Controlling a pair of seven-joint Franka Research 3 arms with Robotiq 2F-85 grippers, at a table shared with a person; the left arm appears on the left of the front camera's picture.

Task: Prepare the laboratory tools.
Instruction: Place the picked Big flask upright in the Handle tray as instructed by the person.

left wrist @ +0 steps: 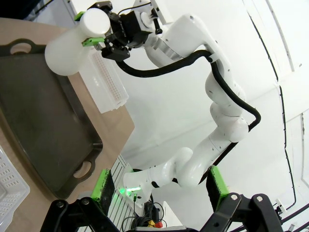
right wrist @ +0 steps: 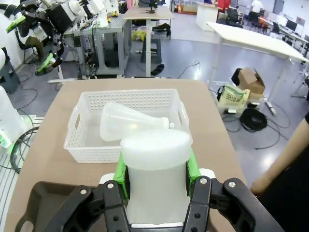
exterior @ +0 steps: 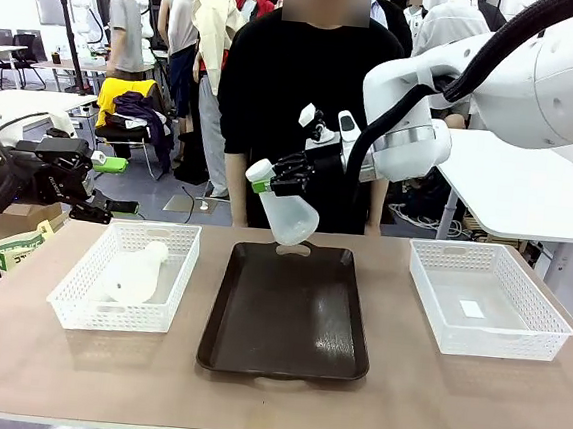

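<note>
My right gripper [exterior: 269, 180] is shut on the neck of a translucent whitish flask [exterior: 293, 221]. It holds the flask tilted in the air over the far end of the dark brown tray [exterior: 287, 320]. In the right wrist view the green pads [right wrist: 121, 175] clamp that flask's neck [right wrist: 154, 164]. A second flask [exterior: 133, 273] lies on its side in the left white basket [exterior: 174, 290], and the right wrist view shows this flask [right wrist: 128, 122] too. My left gripper [exterior: 86, 192] hangs open and holds nothing beyond the table's left edge. The left wrist view looks between its fingers [left wrist: 104, 186] across at the held flask [left wrist: 70, 48].
A white mesh basket [exterior: 547, 333] at the right holds just a small white label. A person in black stands at the far side of the table behind the tray. The front strip of the table is bare wood. Other tables and people fill the background.
</note>
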